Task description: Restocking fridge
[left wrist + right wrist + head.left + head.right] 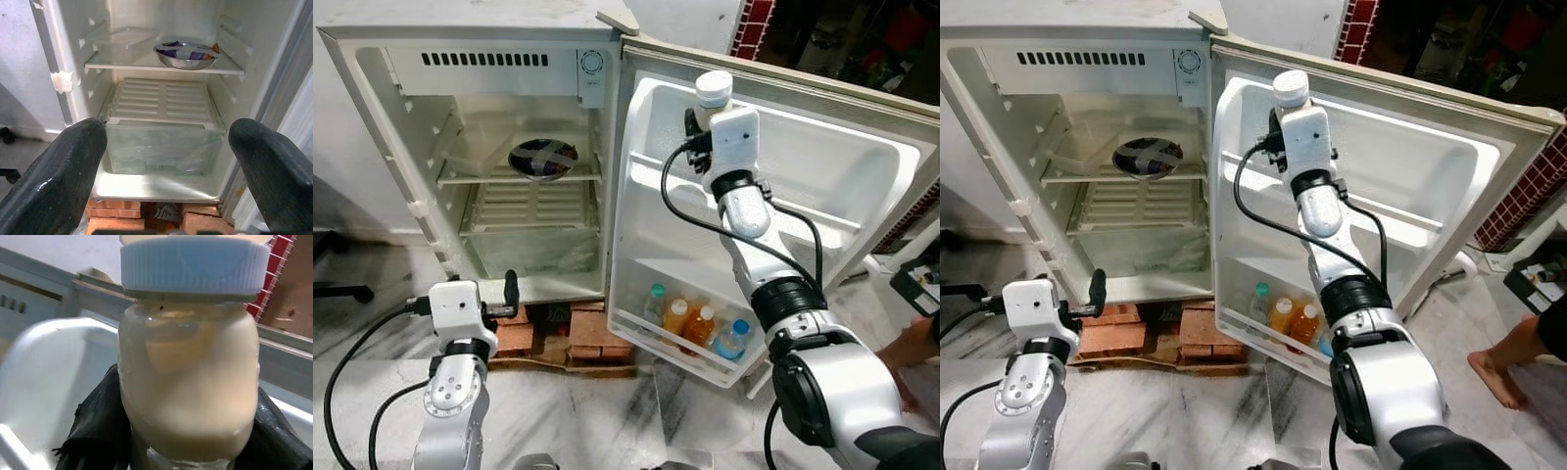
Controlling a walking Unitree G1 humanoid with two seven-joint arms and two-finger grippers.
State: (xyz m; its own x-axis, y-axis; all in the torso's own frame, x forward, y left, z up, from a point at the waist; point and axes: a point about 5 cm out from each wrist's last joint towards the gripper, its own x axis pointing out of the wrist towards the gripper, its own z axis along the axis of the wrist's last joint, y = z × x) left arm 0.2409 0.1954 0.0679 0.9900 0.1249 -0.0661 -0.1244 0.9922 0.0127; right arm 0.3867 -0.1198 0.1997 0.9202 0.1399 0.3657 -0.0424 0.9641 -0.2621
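Right wrist view: right tool (188, 440) grips a white-capped jar of cream-coloured liquid (188, 377), raised beside the open white fridge door's (862, 166) upper shelf. Placing it there looks next. Left tool (166, 161) gapes wide, idle.

The small white fridge (372, 59) stands wide open on red bricks, its door (862, 186) swung out to the right. A clear glass jar of creamy pale contents with a white ribbed screw cap (188, 372) stands upright, up by the door's top compartment. On the inner shelf sits a round steel bowl holding purple wrappers (186, 53). Four drink bottles (697, 328), orange juice and clear ones with coloured caps, stand upright in the door's bottom rack.
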